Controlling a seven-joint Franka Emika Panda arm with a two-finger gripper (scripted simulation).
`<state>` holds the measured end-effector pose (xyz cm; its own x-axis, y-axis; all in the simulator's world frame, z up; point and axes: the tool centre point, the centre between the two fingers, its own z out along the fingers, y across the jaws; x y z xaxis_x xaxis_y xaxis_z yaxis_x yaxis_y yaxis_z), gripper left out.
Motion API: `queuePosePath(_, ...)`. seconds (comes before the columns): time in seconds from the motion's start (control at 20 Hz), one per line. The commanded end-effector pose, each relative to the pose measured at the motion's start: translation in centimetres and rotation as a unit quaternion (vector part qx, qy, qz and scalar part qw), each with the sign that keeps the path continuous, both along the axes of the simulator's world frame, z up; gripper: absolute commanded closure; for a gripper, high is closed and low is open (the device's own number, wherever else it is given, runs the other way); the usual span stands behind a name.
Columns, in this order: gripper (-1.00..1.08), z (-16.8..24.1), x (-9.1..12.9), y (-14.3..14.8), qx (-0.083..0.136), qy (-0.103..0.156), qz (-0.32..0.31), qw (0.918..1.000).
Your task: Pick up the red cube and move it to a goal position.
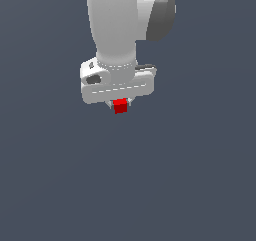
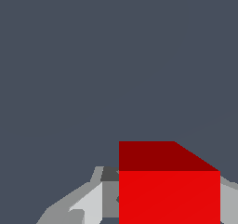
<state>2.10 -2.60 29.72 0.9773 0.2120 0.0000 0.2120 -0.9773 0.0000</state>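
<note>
Exterior view, white tool (image 1: 119, 104) clamped on red cube (image 1: 120, 106), fingers either side, plain grey backdrop.

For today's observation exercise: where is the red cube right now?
In the exterior view the red cube sits between the fingers of the white gripper, directly under the arm, near the picture's centre.

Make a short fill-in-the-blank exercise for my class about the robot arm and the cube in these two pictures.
1. The cube is coloured ____.
2. The cube sits between the fingers of the ____.
3. The gripper hangs from a robot arm that is mostly ____ in colour.
4. The number of cubes in the exterior view is ____.

Missing words: red; gripper; white; one
</note>
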Motion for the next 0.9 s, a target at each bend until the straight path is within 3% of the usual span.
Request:
queuePosePath(0.0, 1.08, 3.0, -0.6, -0.3, 0.0, 0.0, 0.0, 1.0)
queuePosePath(0.45, 1.08, 12.8, -2.0, -1.5, 0.0, 0.0, 0.0, 1.0)
queuePosePath(0.85, 1.08, 18.1, -2.6, -2.2, 0.0, 0.0, 0.0, 1.0)
